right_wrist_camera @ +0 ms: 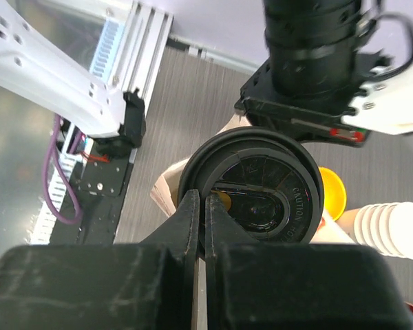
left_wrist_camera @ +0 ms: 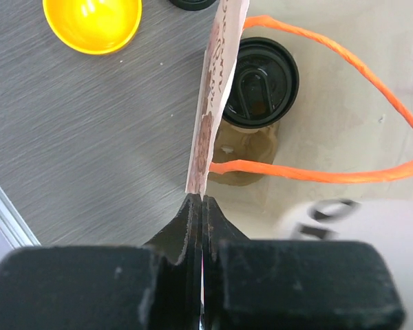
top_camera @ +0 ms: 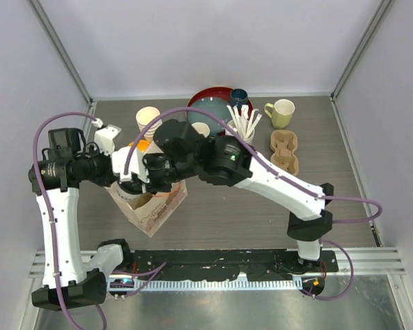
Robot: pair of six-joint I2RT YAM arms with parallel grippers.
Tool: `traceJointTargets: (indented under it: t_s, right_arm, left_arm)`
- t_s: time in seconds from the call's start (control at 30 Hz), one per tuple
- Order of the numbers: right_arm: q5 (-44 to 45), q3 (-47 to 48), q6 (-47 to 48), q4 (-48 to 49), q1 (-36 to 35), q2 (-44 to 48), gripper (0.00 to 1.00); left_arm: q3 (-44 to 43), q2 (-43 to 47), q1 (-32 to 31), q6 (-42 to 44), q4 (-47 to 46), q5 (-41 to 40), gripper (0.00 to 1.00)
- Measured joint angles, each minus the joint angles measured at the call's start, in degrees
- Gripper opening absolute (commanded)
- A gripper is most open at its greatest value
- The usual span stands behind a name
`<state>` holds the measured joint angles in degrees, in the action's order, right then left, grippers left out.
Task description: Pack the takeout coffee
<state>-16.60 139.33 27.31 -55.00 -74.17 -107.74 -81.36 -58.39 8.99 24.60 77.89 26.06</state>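
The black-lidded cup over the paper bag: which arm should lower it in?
The right. The right gripper pinches the lidded cup above the paper bag; the left gripper is shut on the bag's edge, holding it open.

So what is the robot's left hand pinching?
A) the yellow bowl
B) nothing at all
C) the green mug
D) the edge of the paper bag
D: the left gripper is closed on the thin top edge of the paper bag, while the yellow bowl lies off to the side, untouched.
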Motion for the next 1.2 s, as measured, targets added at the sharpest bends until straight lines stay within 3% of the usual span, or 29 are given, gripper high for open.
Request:
traceJointTargets:
  t_s: [0.23,0.5,0.67,0.83,1.2]
  right_arm:
    - [1.22,1.44,4.48,-2.29,0.04,-7.23,0.01]
    - [2.21,3.93,6.91,-4.92,0.02,-8.41,0.01]
    - [3.93,3.06,5.77,-4.31,0.0,-7.67,0.01]
    - [5.44,-3.61,3.52,-2.05,-0.02,-2.49,0.01]
    - [8.79,-4.0,0.96,-2.05,0.0,-0.11,0.01]
  left_arm:
    - [0.61,0.55,0.02,0.59,-0.04,1.55,0.0]
    - [0.61,0.79,0.02,1.64,-0.46,2.34,0.0]
    - [0.96,1.01,0.02,1.81,-0.48,2.38,0.0]
    - [1.16,1.16,0.02,1.81,-0.44,2.47,0.0]
    - [1.18,1.25,0.0,1.81,-0.42,2.47,0.0]
